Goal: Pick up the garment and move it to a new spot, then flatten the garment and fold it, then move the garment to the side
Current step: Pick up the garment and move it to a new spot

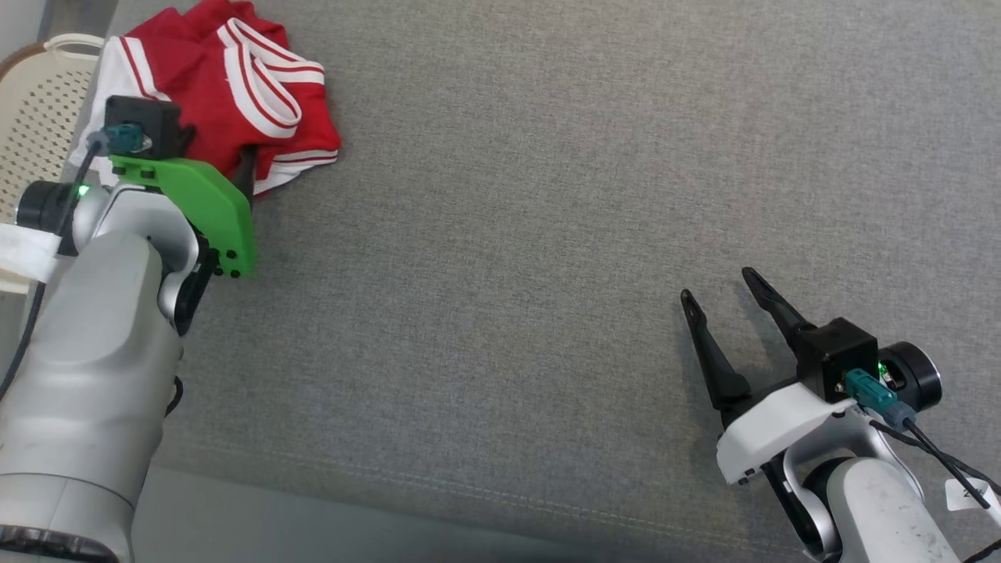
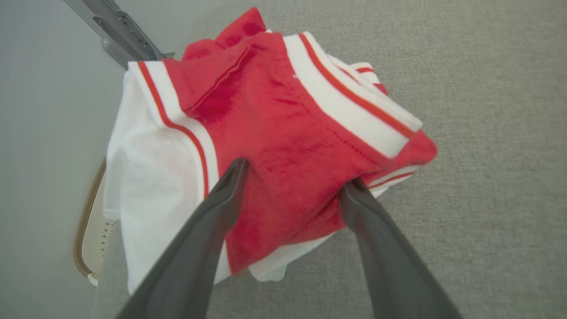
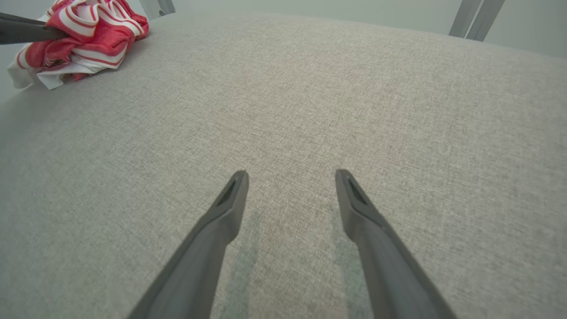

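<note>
Seemingly a laundry-folding station: grey cloth-covered table [image 1: 547, 195]; perforated basket [image 1: 35, 109] beside it; crumpled garment [image 1: 250, 86].

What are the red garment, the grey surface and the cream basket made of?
The garment looks like soft matte knit fabric: it crumples in loose folds, with ribbed striped trim. The grey surface seems a matte woven cloth: visible weave, a stitched seam. The cream basket is probably smooth moulded plastic, with rows of small holes.

Soft, even brightness — faint twin shadows beneath the right tool [image 3: 291, 175], wrist views bowed at the edges.
</note>
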`<state>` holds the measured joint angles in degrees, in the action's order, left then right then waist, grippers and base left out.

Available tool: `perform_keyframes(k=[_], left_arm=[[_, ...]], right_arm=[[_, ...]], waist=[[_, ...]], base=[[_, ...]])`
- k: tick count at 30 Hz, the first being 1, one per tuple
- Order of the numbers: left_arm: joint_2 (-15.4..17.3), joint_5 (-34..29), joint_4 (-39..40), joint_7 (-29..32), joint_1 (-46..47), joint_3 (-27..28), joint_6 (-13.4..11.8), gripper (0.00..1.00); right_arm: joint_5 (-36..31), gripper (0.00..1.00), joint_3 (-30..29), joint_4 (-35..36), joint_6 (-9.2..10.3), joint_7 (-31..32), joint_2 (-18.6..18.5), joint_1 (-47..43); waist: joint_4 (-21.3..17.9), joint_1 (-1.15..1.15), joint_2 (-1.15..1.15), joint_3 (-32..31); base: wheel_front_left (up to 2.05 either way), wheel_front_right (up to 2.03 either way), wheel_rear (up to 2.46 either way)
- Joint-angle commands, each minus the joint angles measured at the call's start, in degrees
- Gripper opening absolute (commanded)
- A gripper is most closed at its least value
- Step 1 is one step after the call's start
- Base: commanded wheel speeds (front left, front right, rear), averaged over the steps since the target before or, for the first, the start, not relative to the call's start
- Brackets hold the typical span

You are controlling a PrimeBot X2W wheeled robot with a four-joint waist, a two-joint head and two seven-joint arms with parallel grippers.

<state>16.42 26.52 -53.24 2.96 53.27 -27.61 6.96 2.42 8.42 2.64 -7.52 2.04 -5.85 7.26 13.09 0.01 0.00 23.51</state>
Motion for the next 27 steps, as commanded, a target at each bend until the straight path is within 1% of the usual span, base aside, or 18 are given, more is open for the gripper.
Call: perform_keyframes(k=[1, 2, 3, 6, 9, 10, 16, 21, 27], left_arm=[[-0.16, 0.76, -1.22, -0.94, 1.51, 0.7, -0.9, 0.58], [-0.32, 0.79, -2.08, -1.57, 2.06, 0.92, -1.18, 0.23], [-0.52, 0.96, -2.76, -2.22, 2.54, 1.14, -1.67, 0.0], [-0.77, 1.15, -4.53, -4.09, 3.41, 1.56, -2.25, 0.0], [-0.9, 1.26, -5.55, -5.45, 3.68, 1.59, -2.3, 0.0], [-1.17, 1.48, -6.07, -6.69, 4.14, 1.64, -2.1, 0.0], [-0.84, -0.03, -5.68, -9.5, 6.18, 0.44, -1.94, 0.0], [-2.0, -1.0, -3.12, -10.81, 9.08, -1.29, -1.31, 0.0], [-4.71, -1.12, 1.53, -10.42, 11.03, -3.37, -0.51, 0.0]], right_arm=[[-0.25, 1.0, 0.07, 0.31, 0.07, 0.15, 0.11, 0.28], [-0.29, 1.0, 0.09, 0.2, 0.07, 0.11, 0.17, 0.41], [-0.35, 1.0, 0.1, 0.0, 0.07, 0.04, 0.23, 0.52], [-0.18, 1.0, 0.04, -0.83, 0.07, -0.57, 0.54, 0.69], [0.15, 1.0, 0.13, -1.62, 0.07, -0.93, 0.79, 0.64], [0.42, 1.0, 0.54, -2.5, 0.07, -1.35, 1.09, 0.63], [1.55, 1.0, 1.01, -4.9, 0.07, -3.11, 1.95, 0.98], [3.04, 1.0, 1.93, -8.65, 0.07, -5.36, 2.63, 0.6], [4.92, 1.0, 2.76, -11.74, 0.07, -7.44, 2.89, -0.04]], waist=[[-1.49, -0.01, 0.0, 1.47], [-1.61, -0.01, 0.0, 1.51], [-1.72, -0.01, 0.0, 1.45], [-2.07, -0.01, 0.0, 0.6], [-2.25, -0.01, 0.0, -0.43], [-2.53, -0.01, 0.0, -1.67], [-3.94, -0.01, 0.0, -5.05], [-6.97, -0.01, 0.0, -9.58], [-11.19, -0.01, 0.0, -13.06]], base=[[0.0, 0.0, 0.0], [0.0, 0.0, 0.0], [0.0, 0.0, 0.0], [0.0, 0.0, 0.0], [0.0, 0.0, 0.0], [0.0, 0.0, 0.0], [0.0, 0.0, 0.0], [0.0, 0.0, 0.0], [0.0, 0.0, 0.0]])
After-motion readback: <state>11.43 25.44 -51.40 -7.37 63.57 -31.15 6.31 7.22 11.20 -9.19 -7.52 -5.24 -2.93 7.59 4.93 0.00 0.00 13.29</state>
